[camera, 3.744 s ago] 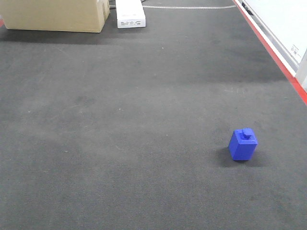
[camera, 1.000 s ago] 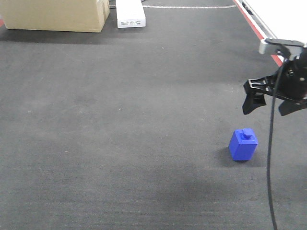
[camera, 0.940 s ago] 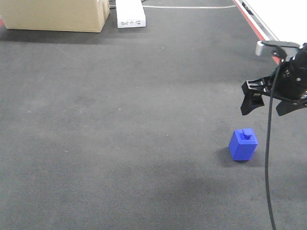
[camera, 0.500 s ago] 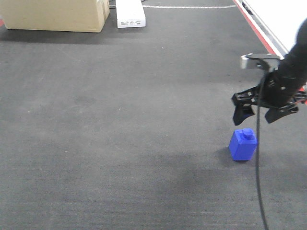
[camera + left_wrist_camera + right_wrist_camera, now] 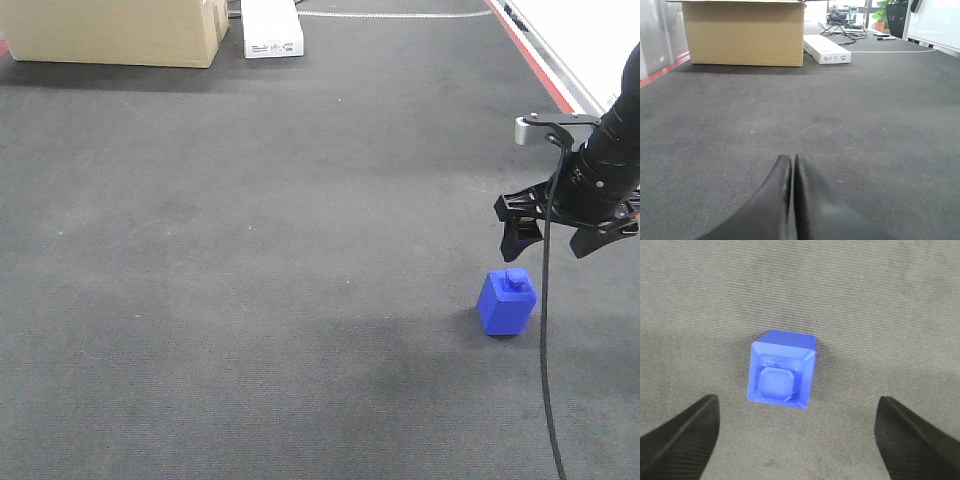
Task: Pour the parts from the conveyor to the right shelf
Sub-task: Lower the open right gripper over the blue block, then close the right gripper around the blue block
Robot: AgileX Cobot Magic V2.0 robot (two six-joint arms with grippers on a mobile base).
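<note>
Blue block [image 5: 507,303]: sits alone on dark grey surface [image 5: 250,250], right-of-centre in front view, tilted a little, stud on its upper face. Not held, nothing touching it.

Rt wrist view adds detail: block [image 5: 782,371] seen from above, stud facing cam, one corner shadowed. Two black fingers [image 5: 685,432] show at bottom left and bottom right, wide apart, with the block between and beyond them, clear of both.

Rt claw [image 5: 545,248]: released, jaws spread, nothing in them. Front view puts it just above the block with a visible gap. How far it sits behind the block cannot be told from this angle. Black cable [image 5: 545,350] hangs from the arm past the block's rt side to the frame bottom. The wrist cam shows no cable.

Lt claw [image 5: 791,162]: only in its own wrist view. Clenched, fingers pressed together tip to tip, nothing between them, well above the same grey surface.

Surroundings: cardboard box [image 5: 115,30] at far left edge, white flat carton [image 5: 271,30] just beside it, apart from the box. Lt wrist view gives both side-on and alone shows loose cables, a bottle and a plant behind. Red stripe [image 5: 560,100] runs along the rt border, front view, and along the left edge in the lt wrist view.
</note>
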